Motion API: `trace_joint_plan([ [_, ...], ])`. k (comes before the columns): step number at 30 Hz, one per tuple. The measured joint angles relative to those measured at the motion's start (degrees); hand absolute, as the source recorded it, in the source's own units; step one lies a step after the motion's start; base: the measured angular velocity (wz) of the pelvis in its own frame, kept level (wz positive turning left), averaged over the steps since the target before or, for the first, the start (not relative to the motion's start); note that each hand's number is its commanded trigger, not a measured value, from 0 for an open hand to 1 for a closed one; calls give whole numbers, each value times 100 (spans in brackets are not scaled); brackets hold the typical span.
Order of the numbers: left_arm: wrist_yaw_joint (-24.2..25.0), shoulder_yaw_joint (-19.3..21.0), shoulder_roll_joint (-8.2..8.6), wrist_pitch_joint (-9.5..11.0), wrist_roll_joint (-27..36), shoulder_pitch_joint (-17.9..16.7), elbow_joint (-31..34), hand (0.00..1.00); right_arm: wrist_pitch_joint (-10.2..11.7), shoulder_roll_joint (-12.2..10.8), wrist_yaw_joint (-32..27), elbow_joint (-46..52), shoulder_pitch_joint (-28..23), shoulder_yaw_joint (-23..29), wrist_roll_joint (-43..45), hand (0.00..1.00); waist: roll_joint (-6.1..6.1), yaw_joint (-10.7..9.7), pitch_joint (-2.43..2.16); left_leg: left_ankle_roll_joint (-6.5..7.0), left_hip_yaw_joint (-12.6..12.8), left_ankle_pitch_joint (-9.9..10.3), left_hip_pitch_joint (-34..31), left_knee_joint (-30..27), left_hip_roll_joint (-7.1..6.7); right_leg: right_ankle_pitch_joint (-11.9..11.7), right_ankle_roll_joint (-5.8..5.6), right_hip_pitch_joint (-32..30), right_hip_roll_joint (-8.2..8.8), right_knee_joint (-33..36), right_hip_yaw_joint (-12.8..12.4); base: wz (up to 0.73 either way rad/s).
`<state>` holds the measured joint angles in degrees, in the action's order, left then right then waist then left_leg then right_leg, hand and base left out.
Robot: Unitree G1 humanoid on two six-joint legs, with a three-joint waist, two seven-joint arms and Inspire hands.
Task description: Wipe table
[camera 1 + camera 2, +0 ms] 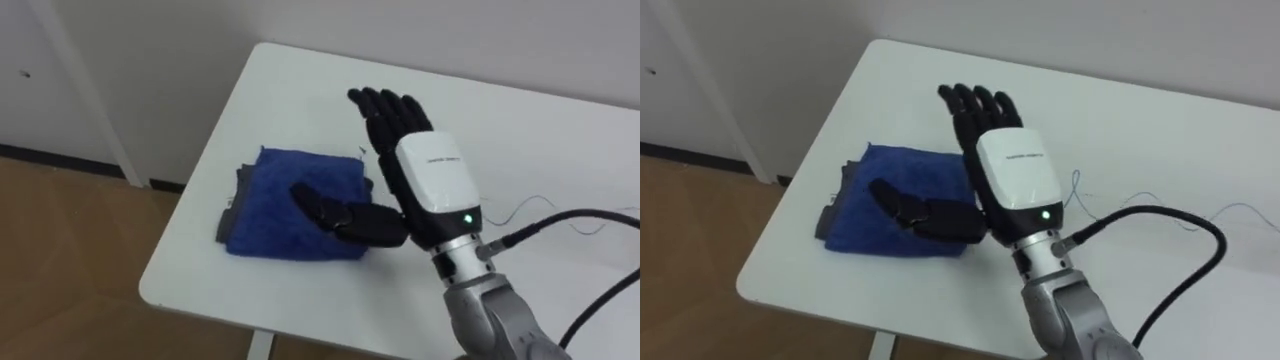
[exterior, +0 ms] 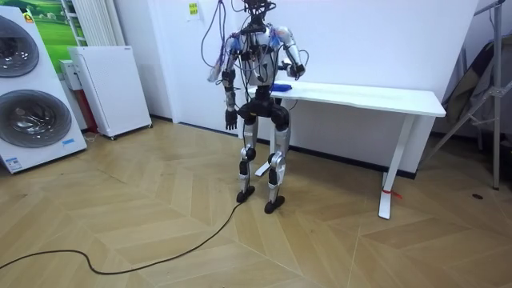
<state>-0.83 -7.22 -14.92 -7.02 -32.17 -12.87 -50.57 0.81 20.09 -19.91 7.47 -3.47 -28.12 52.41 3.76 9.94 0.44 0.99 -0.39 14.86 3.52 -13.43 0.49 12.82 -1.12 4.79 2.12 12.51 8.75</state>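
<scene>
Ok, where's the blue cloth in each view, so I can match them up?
Left eye view: blue cloth left of centre, near the white table's left end, partly behind the right hand's thumb.
Right eye view: cloth left of centre too, same spot.
Room view: small blue patch on the table end by the robot.
Shared landmark: the open right hand beside it.

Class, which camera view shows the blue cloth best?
The left eye view: the blue cloth lies folded on the table, the right hand partly hiding it. The right eye view shows much the same; the room view, a blue speck.
</scene>
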Motion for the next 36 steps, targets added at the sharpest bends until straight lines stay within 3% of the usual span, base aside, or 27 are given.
trace_joint_plan([
  [5,184,-309,-7,3,0,15,-2,0,54,7,307,0,2,-445,203,0,6,63,-4,0,-6,0,-6,-3,-5,-1,0,19,23,-6,178,4],
  [17,370,-262,-5,10,-4,80,20,0,-4,82,873,-940,16,-505,168,0,18,142,-9,1,-95,-1,2,-32,-37,-13,-12,157,51,-108,393,6],
  [24,368,-208,-21,81,-4,82,53,0,17,148,736,-1123,16,-440,157,0,4,142,0,-1,-210,-1,-69,-120,-48,-13,-12,203,70,-109,584,15],
  [29,368,-204,-30,85,-4,58,155,0,67,339,613,-1193,16,-421,-27,0,-14,128,8,-1,-300,-1,-127,-160,-70,-13,-12,216,75,-132,640,10],
  [36,368,-200,-35,85,-7,23,158,0,105,310,350,-1560,97,-107,-40,0,-5,133,-6,-2,-353,-2,-132,-190,-92,-12,-12,282,76,-190,636,6],
])
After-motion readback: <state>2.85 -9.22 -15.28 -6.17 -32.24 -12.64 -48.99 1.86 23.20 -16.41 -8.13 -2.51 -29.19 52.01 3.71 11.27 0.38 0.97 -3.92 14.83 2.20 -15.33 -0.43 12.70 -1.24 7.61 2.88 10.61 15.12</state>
